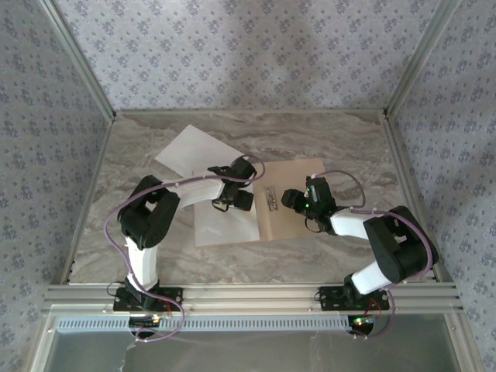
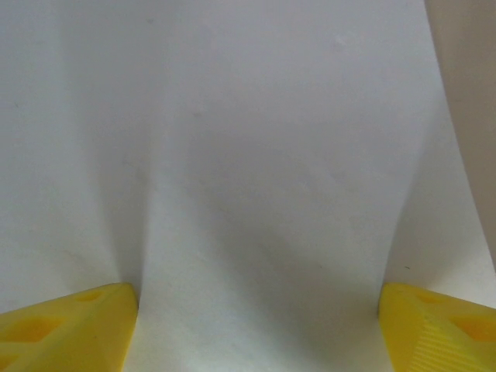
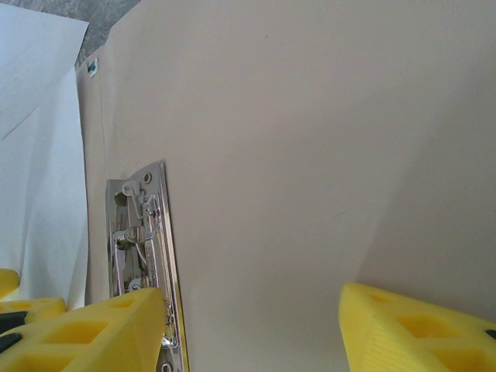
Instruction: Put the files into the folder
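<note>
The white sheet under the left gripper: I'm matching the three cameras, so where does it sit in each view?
Top external: the white sheet lies centre, just left of the metal clip.
Left wrist: the white sheet lies flat beyond the left gripper.
Right wrist: the white sheet sits at the lower left edge.
Shared landmark: the tan folder, bordering the sheet's right side.

Lab enclosure — aluminium frame [image 1: 248,295], wallpapered walls [image 1: 232,46]

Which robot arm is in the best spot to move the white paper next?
Left, probably. The left gripper is open right over a white sheet, while the right gripper sits over the tan folder beside its metal clip.
</note>
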{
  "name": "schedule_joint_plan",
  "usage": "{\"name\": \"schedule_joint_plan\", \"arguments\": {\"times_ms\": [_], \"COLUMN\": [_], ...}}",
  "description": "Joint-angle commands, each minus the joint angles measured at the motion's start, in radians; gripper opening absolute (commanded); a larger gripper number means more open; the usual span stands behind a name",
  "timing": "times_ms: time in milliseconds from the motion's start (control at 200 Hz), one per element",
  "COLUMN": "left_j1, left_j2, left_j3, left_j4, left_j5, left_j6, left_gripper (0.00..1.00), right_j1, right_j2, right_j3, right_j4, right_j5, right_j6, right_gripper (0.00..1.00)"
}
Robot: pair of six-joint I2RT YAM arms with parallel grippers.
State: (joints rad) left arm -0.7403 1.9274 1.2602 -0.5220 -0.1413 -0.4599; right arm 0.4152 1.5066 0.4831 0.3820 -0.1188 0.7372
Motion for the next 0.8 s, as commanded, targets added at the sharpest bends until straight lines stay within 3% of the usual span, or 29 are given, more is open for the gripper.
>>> {"name": "schedule_joint_plan", "arguments": {"times_ms": [0, 795], "left_j1": [0.010, 0.046], "left_j2": [-0.007, -0.102], "left_j3": [-0.025, 0.023], "left_j4": [-0.081, -0.104], "left_j5": [0.009, -0.050], "left_j6": [0.018, -0.078], "left_gripper": [0.81, 0.85], "right_j1": [0.010, 0.028], "right_j2": [0.058, 0.041], "right_j3": [-0.035, -0.012], "right_j4": [-0.165, -0.189], "right_j5": [-0.020, -0.027], "right_j6": [0.035, 0.029], "right_gripper": [0.63, 0.63]}}
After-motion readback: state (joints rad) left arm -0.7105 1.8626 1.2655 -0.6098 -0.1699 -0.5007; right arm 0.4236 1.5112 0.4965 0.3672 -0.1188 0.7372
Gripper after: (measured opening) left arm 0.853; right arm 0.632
